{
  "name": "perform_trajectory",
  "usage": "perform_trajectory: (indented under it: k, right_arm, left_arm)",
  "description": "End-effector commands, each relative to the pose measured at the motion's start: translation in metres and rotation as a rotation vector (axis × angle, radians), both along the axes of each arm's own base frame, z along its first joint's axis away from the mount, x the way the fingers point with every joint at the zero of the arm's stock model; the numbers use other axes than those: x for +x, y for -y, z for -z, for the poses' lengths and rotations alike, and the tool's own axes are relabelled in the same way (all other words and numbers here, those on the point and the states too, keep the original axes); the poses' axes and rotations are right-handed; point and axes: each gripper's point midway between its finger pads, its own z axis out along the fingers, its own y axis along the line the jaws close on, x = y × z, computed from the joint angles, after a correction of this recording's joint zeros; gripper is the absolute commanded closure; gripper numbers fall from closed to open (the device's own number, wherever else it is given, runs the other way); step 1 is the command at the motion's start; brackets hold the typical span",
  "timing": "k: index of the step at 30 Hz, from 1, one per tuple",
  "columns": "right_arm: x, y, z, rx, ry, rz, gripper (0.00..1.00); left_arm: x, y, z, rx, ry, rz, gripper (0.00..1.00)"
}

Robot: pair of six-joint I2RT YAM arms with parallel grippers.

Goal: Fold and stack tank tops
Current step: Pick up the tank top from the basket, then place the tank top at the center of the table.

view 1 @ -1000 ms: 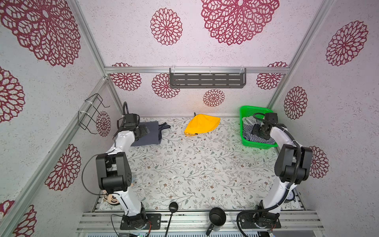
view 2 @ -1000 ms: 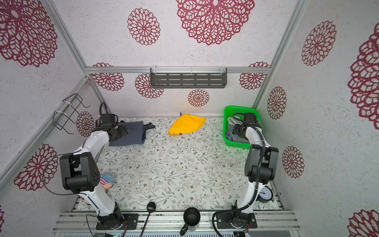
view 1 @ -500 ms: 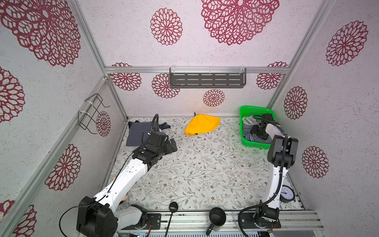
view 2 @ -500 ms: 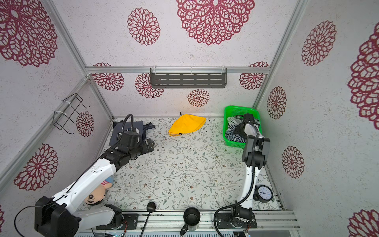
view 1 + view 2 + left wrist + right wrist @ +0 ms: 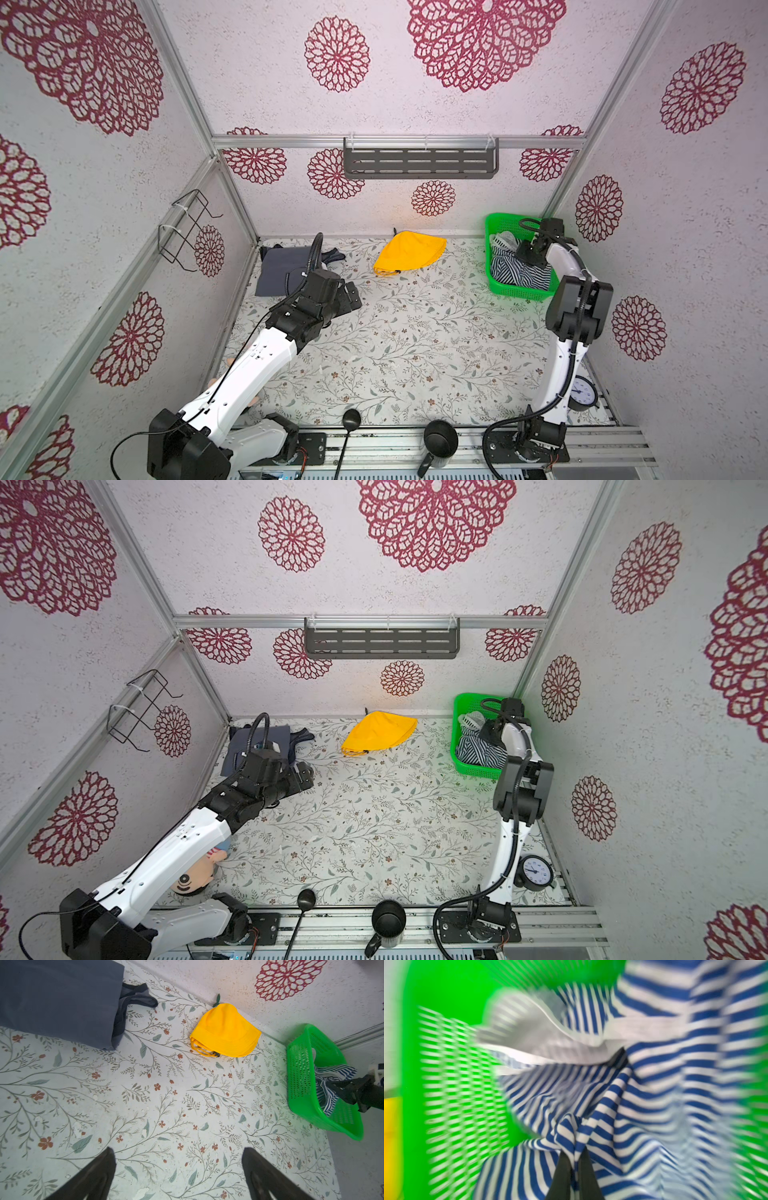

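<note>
Right wrist view, and it's a blur, but the story is plain: my right gripper (image 5: 576,1155) is pinched tight on a fold of the striped tank top (image 5: 643,1095). The cloth bunches up between the jaws, with green basket (image 5: 446,991) mesh behind it. In a top view that basket (image 5: 521,292) sits at the right of the frame near the back wall with the striped top heaped inside, which is why I'm reaching down into it. I judge the pinch is there to lift the top out onto the open table (image 5: 415,340) for folding. Left of centre, my left gripper (image 5: 351,295) hovers wide and empty over the floral surface, just beside the grey-blue tank top (image 5: 276,270). That one lies flat in the back left corner, looking folded, and is likely the base of the stack. The yellow hat (image 5: 409,253) sits between the two tops, touching neither.
</note>
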Motion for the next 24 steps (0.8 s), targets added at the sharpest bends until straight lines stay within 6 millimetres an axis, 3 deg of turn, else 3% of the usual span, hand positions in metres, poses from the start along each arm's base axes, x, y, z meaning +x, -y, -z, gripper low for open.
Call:
perform_trajectory:
  k: [1, 4, 7, 11, 14, 19, 22, 24]
  right_arm:
    - [-0.017, -0.021, -0.187, -0.057, 0.39, -0.078, 1.0]
    - [-0.04, -0.045, -0.244, -0.05, 0.498, -0.14, 1.0]
    - [-0.066, -0.08, -0.287, -0.038, 0.588, -0.224, 1.0]
    - [-0.102, -0.148, -0.315, 0.021, 0.667, -0.376, 1.0]
    - [-0.129, -0.219, -0.311, 0.103, 0.676, -0.547, 1.0]
    - [-0.176, -0.339, -0.286, 0.216, 0.636, -0.819, 1.0]
    - [-0.194, -0.387, -0.262, 0.263, 0.588, -0.925, 1.0]
    - [-0.196, -0.401, -0.238, 0.263, 0.539, -0.941, 1.0]
  left_arm:
    - [0.005, 0.013, -0.021, -0.051, 0.052, 0.024, 0.02]
    - [0.001, 0.025, -0.04, -0.102, 0.099, 0.062, 0.02]
    - [-0.005, 0.032, -0.056, -0.156, 0.143, 0.094, 0.02]
    - [-0.013, 0.029, -0.068, -0.202, 0.191, 0.095, 0.01]
    - [-0.021, 0.014, -0.068, -0.18, 0.204, 0.053, 0.0]
    - [-0.04, -0.017, -0.063, -0.125, 0.195, -0.018, 0.03]
    - [-0.05, -0.036, -0.048, -0.121, 0.166, -0.062, 0.09]
    - [-0.056, -0.045, -0.031, -0.136, 0.124, -0.087, 0.12]
